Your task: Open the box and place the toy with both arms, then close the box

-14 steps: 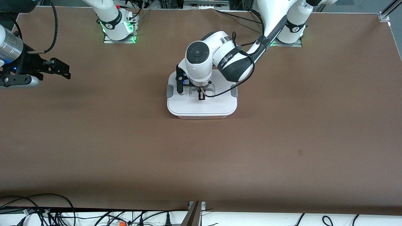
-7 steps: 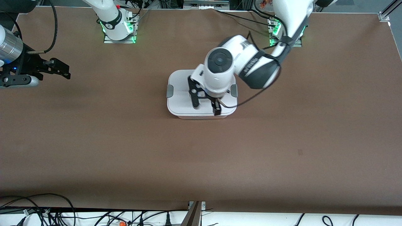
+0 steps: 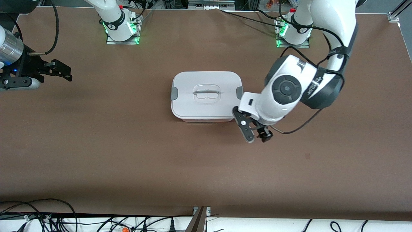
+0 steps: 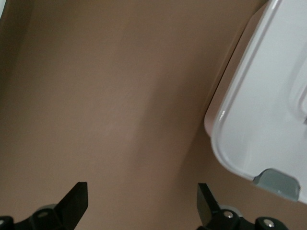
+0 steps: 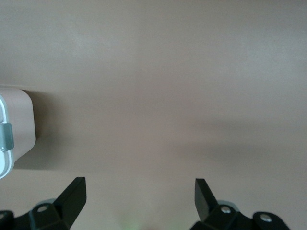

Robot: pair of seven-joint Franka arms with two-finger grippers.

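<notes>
The box (image 3: 206,103) stands in the middle of the table with its white lid on, grey clips (image 3: 239,92) at both ends and the recessed handle (image 3: 206,92) bare. My left gripper (image 3: 257,138) is open and empty, over bare table beside the box's corner at the left arm's end. The left wrist view shows its spread jaws (image 4: 141,191), the lid corner (image 4: 259,110) and one clip (image 4: 278,184). My right gripper (image 3: 66,71) waits open and empty at the right arm's end; its wrist view (image 5: 139,189) shows the tub's wall (image 5: 21,120). The toy is out of view.
The brown table (image 3: 128,145) stretches wide around the box. The arm bases (image 3: 120,30) stand along the edge farthest from the front camera. Cables (image 3: 48,216) lie along the edge nearest to it.
My left gripper left the lid's handle, opened, and swung off the box toward the left arm's end of the table. The box and the right arm have not moved.
</notes>
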